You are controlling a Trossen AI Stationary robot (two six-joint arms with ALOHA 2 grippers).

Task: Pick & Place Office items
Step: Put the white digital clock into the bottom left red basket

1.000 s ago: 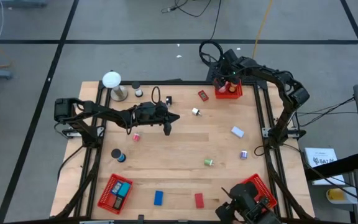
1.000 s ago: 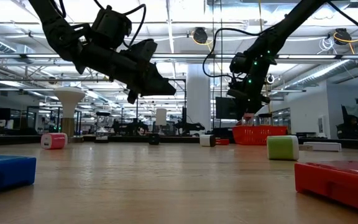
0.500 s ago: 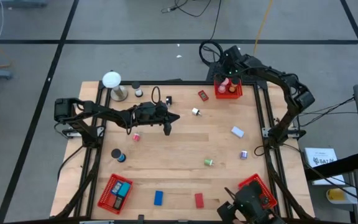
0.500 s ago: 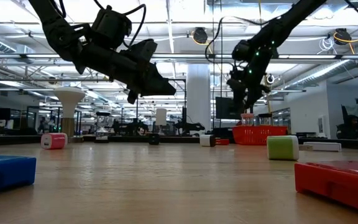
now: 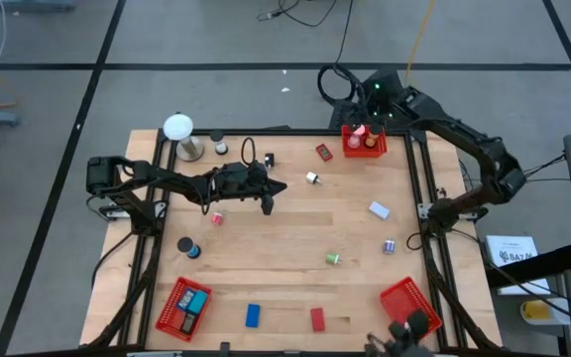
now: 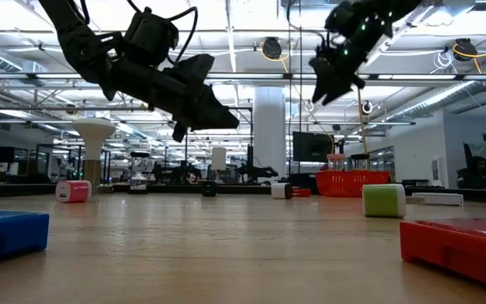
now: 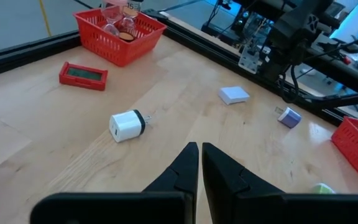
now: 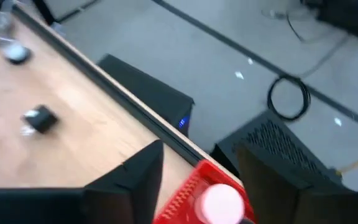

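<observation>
Right gripper [image 8: 194, 171]: jaws stand apart with a clear gap, nothing between them; it hangs high above the red mesh basket [image 5: 364, 143] at the table's far right corner, not touching it. In the right wrist view a pale pink round piece [image 8: 221, 202] sits in that basket directly below the gap. Left gripper [image 7: 200, 152]: fingers pressed together, tips all but touching, holding nothing; it hovers clear of the wood over the far-left middle of the table [image 5: 295, 268]. Just ahead of its tips lies a white charger plug [image 7: 127, 124], and beyond that a flat red block with a green face [image 7: 83, 74], near the far basket. A pale blue block [image 5: 379, 209] and a small lilac charger plug lie toward the right edge, a green and white charger plug nearer the middle. A small pink piece [image 5: 217, 217] lies under the left arm, a dark roll [image 5: 185, 246] toward the left edge. Near edge: blue block [image 5: 253, 315], red block [image 5: 317, 318], with another red basket at each near corner, the left one [image 5: 184, 306] holding a blue and a teal piece. White ball on metal stand [image 5: 178, 128] at the far left corner.
</observation>
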